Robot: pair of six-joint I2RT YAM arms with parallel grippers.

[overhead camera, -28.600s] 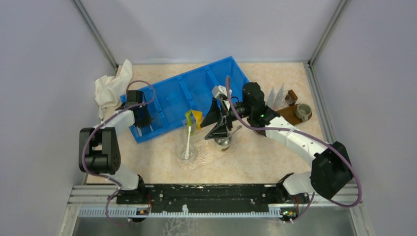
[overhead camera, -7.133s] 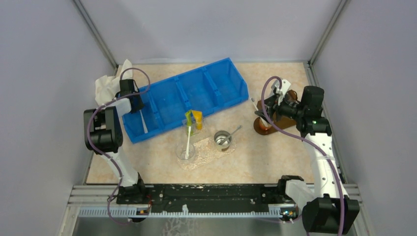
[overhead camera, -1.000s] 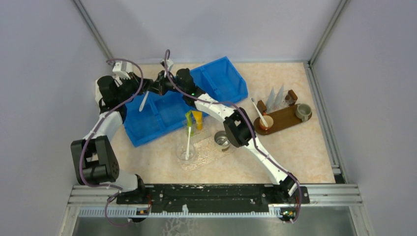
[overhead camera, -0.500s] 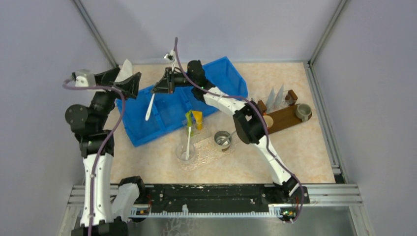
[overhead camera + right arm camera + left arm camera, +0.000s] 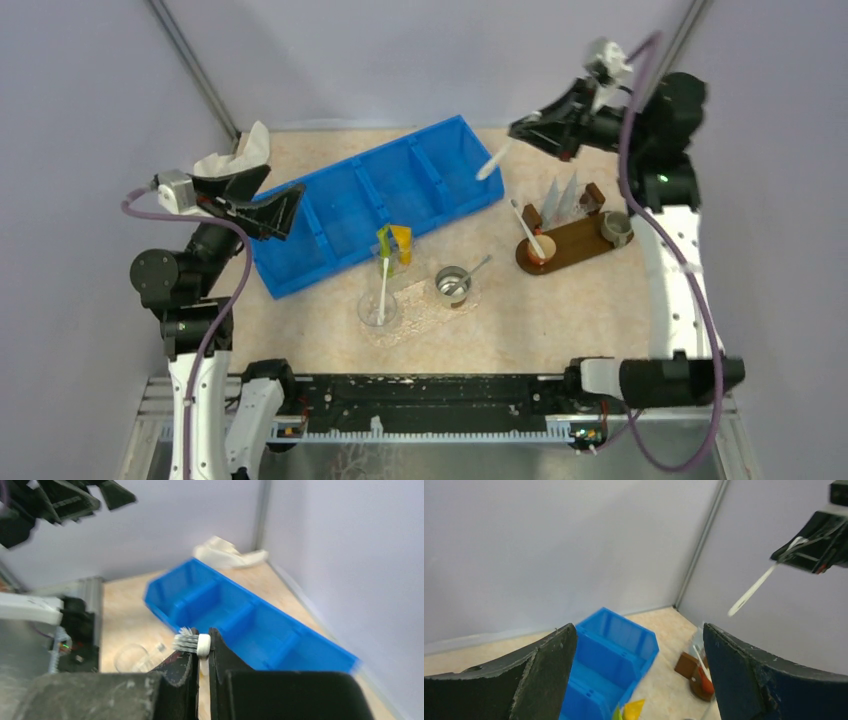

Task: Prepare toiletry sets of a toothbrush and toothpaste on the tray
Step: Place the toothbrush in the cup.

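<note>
My right gripper [image 5: 520, 128] is raised high at the back right, shut on a white toothbrush [image 5: 492, 163] that hangs down to the left over the blue bin's right end. In the right wrist view the bristled toothbrush head [image 5: 191, 642] is pinched between the fingers of the right gripper [image 5: 202, 652]. My left gripper [image 5: 285, 180] is open and holds nothing, above the bin's left end; it is wide open in its own view too [image 5: 639, 670]. Another toothbrush [image 5: 382, 288] stands in a glass beside yellow-green toothpaste [image 5: 397, 241] on the clear tray [image 5: 425, 312]. A third toothbrush [image 5: 526, 230] leans in a cup on the brown tray [image 5: 575, 243].
The blue divided bin [image 5: 380, 205] lies diagonally across the back of the table. A white cloth [image 5: 235, 160] sits at the back left. A metal cup [image 5: 453, 284] with a toothbrush stands on the clear tray. A grey cup [image 5: 616, 228] stands on the brown tray's right end.
The right arm has swung from above the bin's left part up to the back right, carrying the toothbrush. The left gripper opened, let the toothbrush go and drew back left.
</note>
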